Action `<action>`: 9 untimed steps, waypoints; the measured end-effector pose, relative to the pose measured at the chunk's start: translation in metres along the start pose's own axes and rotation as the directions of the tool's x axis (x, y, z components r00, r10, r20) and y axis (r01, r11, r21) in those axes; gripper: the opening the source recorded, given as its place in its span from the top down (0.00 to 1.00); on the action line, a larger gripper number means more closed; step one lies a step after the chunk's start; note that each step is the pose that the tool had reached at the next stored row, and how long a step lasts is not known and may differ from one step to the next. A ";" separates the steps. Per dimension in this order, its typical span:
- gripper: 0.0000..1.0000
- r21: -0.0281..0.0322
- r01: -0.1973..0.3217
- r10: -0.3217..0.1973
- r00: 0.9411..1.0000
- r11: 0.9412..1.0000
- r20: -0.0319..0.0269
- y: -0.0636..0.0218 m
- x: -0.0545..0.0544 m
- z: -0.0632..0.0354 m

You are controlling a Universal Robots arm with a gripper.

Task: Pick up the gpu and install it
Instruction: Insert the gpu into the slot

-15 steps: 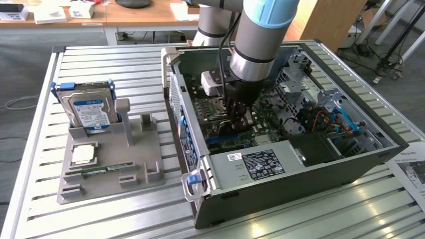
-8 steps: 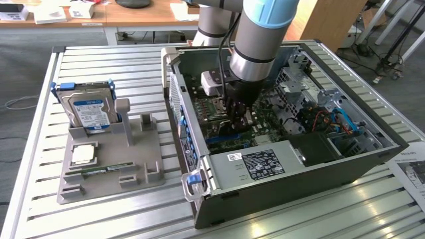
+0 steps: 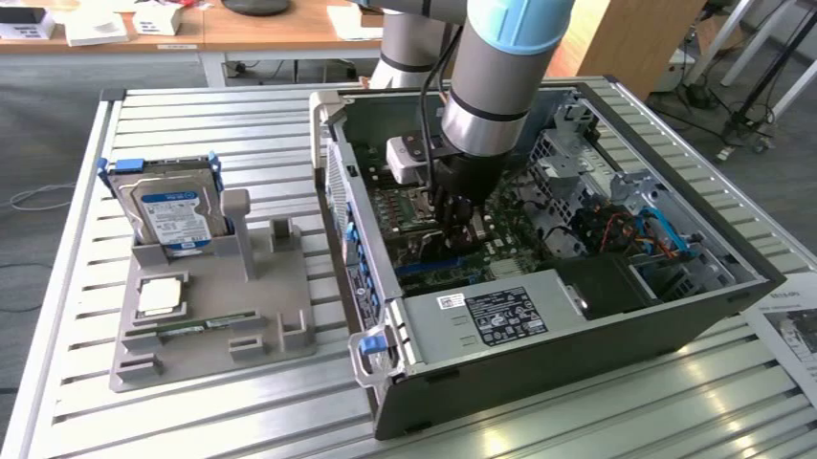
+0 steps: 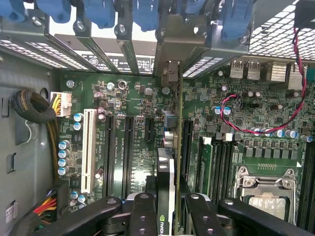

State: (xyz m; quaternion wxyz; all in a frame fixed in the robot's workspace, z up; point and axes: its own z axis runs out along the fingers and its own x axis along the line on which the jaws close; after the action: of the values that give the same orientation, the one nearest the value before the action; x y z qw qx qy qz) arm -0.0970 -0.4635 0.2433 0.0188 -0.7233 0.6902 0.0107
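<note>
Inside the open computer case point(image 3: 676, 306), toward the table's point(image 3: 191, 421) edge at the exterior view's right, the gpu point(image 4: 166, 172) stands edge-on over the motherboard's point(image 4: 128, 93) slots, clamped by the gripper point(image 4: 167, 214). Pick-up looks done; full seating cannot be told, and the gpu is not yet let go.

Bright even light, glare on table point(image 3: 715, 382), dim inside case point(image 3: 562, 359)

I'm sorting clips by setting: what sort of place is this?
Probably a computer-assembly lab or workshop: an open computer case on a slatted metal table, a robot arm reaching in, wooden desks behind.
</note>
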 end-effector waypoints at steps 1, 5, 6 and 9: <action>0.73 0.000 0.000 0.000 1.000 1.000 0.000 0.0001 0.000 0.0001; 0.73 0.000 0.000 0.000 1.000 1.000 0.000 0.0000 0.000 0.0000; 0.73 0.000 0.000 0.000 1.000 1.000 0.000 0.0000 0.000 0.0000; 0.73 0.000 0.000 0.000 1.000 1.000 0.000 0.0000 0.000 0.0000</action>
State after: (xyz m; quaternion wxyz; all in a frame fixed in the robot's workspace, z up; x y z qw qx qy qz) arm -0.0969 -0.4637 0.2433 0.0189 -0.7233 0.6902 0.0107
